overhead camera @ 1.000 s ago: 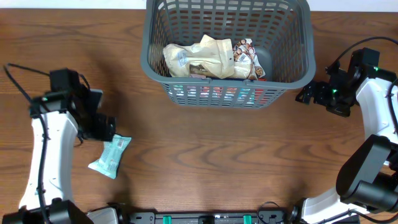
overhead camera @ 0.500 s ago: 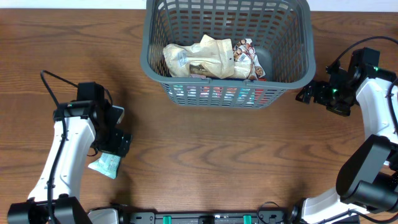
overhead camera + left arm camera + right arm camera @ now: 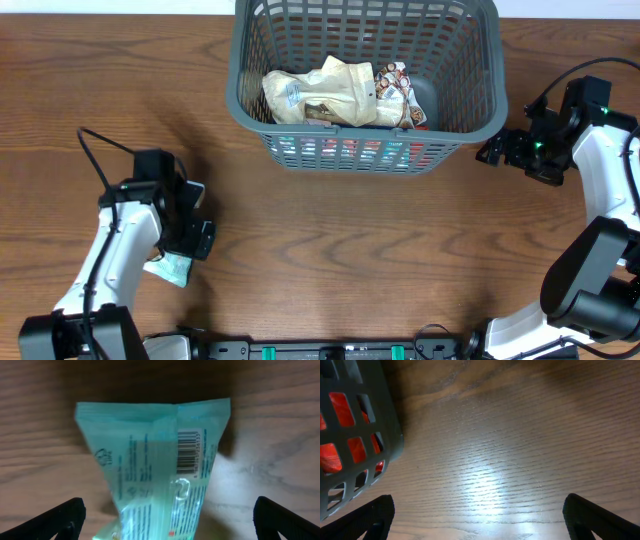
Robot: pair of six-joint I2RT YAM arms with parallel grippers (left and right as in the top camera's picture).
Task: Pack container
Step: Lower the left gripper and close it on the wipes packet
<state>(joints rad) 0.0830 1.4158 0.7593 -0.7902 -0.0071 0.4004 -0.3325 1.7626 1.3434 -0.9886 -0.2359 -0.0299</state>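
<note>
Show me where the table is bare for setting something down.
The brown wooden table is bare in front of the dark grey slotted plastic basket and left of the basket. Crowded: the teal snack packet under the left hand; the gap between basket and right hand.

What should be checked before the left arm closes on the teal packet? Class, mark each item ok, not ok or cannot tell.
1. Left pincer open: ok, fingers stand wide apart.
2. Teal packet between the fingers: ok, roughly centred in the wrist view, lying on the table.
3. Pincer low enough to grip: cannot tell.
4. Room in the container: ok, bare floor shows at its right side.
5. Right pincer out of the way: ok, open and empty, beside the container's right wall.
</note>
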